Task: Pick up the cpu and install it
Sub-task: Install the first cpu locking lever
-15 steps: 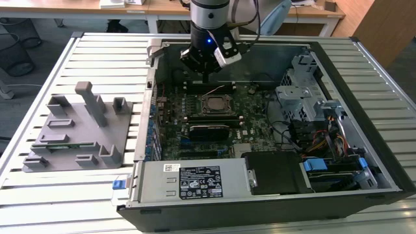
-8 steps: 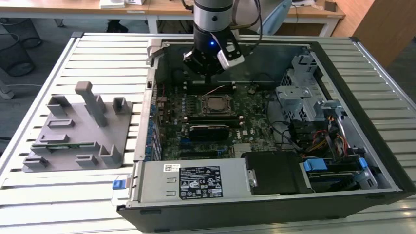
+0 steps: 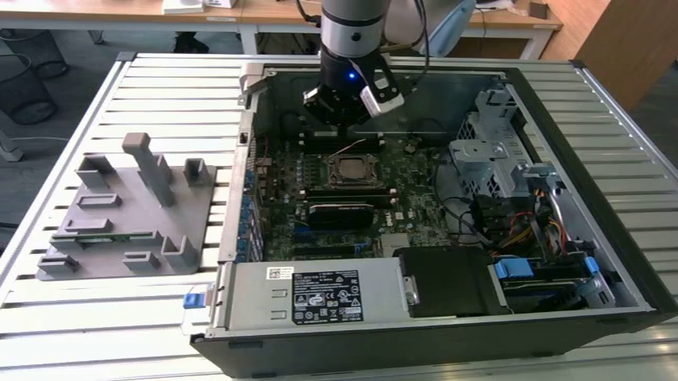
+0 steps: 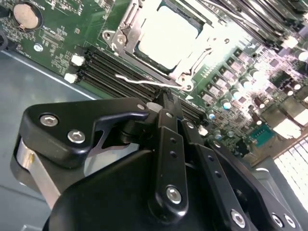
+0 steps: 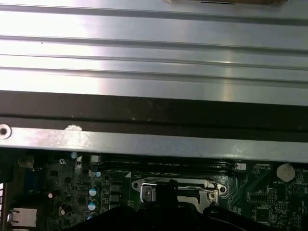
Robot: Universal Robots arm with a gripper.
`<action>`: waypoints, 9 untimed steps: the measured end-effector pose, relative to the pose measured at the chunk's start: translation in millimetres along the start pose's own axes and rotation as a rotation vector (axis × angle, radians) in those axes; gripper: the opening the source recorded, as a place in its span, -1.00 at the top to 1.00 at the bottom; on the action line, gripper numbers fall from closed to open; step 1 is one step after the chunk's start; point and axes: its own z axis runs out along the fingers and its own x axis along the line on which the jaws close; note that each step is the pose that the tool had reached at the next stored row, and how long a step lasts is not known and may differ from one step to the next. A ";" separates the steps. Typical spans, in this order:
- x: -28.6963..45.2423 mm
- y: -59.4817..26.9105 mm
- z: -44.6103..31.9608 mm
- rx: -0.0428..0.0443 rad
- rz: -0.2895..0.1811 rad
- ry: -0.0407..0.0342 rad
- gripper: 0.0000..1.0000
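Your claw [image 4: 165,98] is narrow: in the second wrist view the two fingers meet at their tips, and I see nothing flat held between them. The tips hang just beside the socket [image 4: 126,45], on the side where the thin wire lever [image 4: 139,82] runs along its edge. I cannot tell if the tips touch this lever or only hover over it.

The cpu [image 4: 166,36] is not in the claw. It lies inside the socket, a bright square with the metal frame around it. So, as I judge it, the picking and the placing are done and the step in hand is the locking of the socket. The lever looks not hooked down, but I am not sure of this.

Work at this lever calls for a small and exact motion. The wire is thin and can slip off the closed tips. The memory slots [image 4: 103,72] lie just beside the socket on the same side, so there is little room. Keep pressure off the cpu itself.

In the exterior view the arm stands in the open case [image 3: 593,262], over the far side of the socket. The grey plate [image 3: 117,214] is well apart from the socket, outside the case.
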 end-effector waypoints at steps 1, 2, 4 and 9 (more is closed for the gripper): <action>-0.9 0.0 0.6 0.0000 0.000 -0.0001 0.79; -1.3 -0.1 1.1 -0.0001 -0.001 0.0000 0.79; -2.5 -0.1 2.4 0.0000 -0.005 0.0002 0.79; -8.1 -0.1 5.3 0.0000 -0.006 0.0004 0.79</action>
